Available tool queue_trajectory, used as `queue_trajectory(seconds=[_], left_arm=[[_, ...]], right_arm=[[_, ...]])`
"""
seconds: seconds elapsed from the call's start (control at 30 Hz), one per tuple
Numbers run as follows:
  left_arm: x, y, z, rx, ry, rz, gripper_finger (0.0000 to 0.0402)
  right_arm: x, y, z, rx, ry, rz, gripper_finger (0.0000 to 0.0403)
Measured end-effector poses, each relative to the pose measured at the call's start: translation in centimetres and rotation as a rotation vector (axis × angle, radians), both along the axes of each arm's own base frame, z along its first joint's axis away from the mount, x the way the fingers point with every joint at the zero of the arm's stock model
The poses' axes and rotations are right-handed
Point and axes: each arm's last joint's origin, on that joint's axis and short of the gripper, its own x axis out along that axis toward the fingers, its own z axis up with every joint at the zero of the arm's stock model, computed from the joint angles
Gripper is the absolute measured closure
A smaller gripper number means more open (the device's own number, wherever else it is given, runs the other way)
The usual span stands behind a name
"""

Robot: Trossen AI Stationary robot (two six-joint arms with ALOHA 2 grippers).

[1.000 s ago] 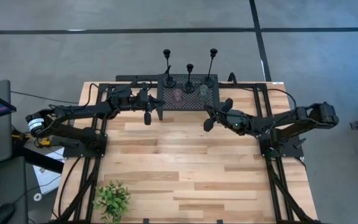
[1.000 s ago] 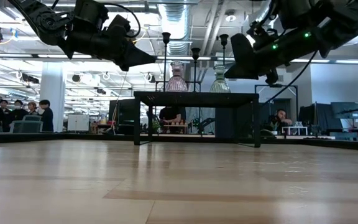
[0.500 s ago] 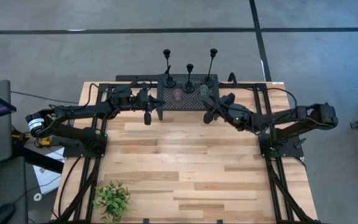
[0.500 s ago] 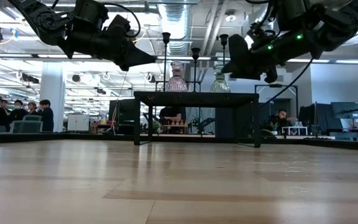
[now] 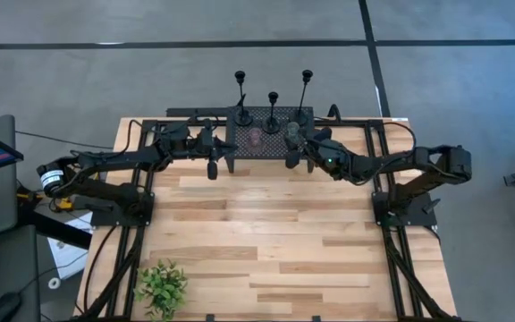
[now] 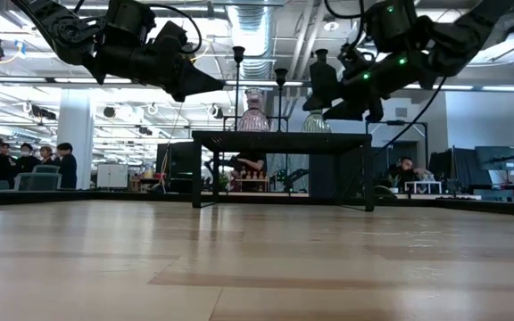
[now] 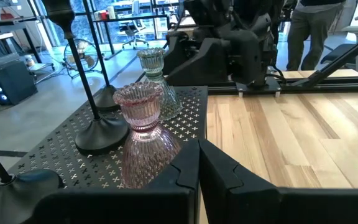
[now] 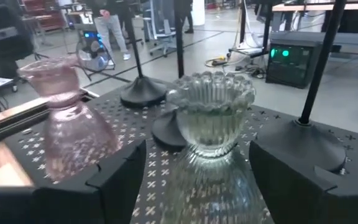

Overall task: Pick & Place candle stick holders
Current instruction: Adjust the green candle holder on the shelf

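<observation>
From my remote station, I see the right gripper (image 8: 197,180) with fingers spread wide on either side of a clear ribbed glass holder (image 8: 211,118), not touching it, on the perforated black stand (image 5: 271,143) at the table's far edge. Its lower half is blurred and cut off in the right wrist view. A pink glass holder (image 7: 140,127) stands beside it. Behind them rise three black candlesticks (image 5: 273,112); their tops are cut off in both wrist views. The left gripper (image 7: 197,168), fingers pressed together and empty, hovers just before the stand's left end. A small plant (image 5: 161,286) sits at the table's near left corner. People (image 6: 25,160) show dimly in the room beyond.
</observation>
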Motion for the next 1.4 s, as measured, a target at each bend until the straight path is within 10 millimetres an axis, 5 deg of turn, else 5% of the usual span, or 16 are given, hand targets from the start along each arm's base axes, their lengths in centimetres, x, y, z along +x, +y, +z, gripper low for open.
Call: queue_trajectory(seconds=[0.77, 1.4], left_arm=[[-0.05, 0.08, 0.01, 0.0, 0.0, 0.004, 0.0396], [-0.05, 0.08, 0.0, 0.0, 0.0, 0.004, 0.0396]], right_arm=[[0.54, -0.81, -0.05, -0.014, 0.021, -0.018, 0.0136], [0.53, -0.78, -0.05, -0.014, 0.02, -0.018, 0.0239]])
